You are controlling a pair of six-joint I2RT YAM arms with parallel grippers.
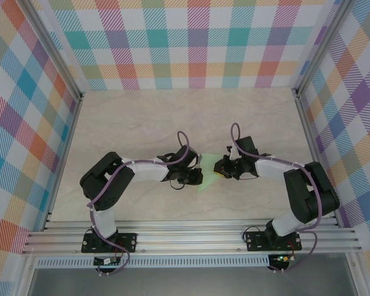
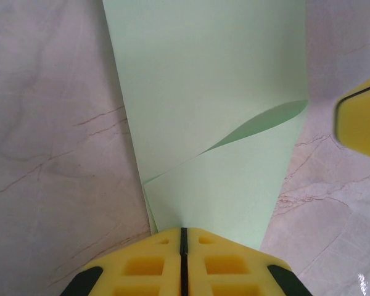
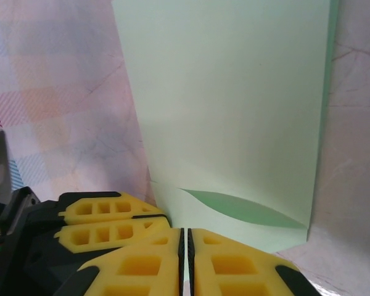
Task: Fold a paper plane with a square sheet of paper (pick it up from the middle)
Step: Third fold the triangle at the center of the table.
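From overhead, I see the pale green square sheet of paper (image 1: 205, 179) at the middle of the marbled tabletop (image 1: 142, 117), between my two arms. The left gripper (image 1: 195, 176) meets it from 9 o'clock, the right gripper (image 1: 217, 172) from 3 o'clock. Each wrist camera shows yellow jaws at 6 o'clock, the left pair pressed together, pinching the sheet's edge, the right pair slightly apart above the paper. The paper runs up toward 12 o'clock, partly folded over itself, one layer bowing open in a curved gap.
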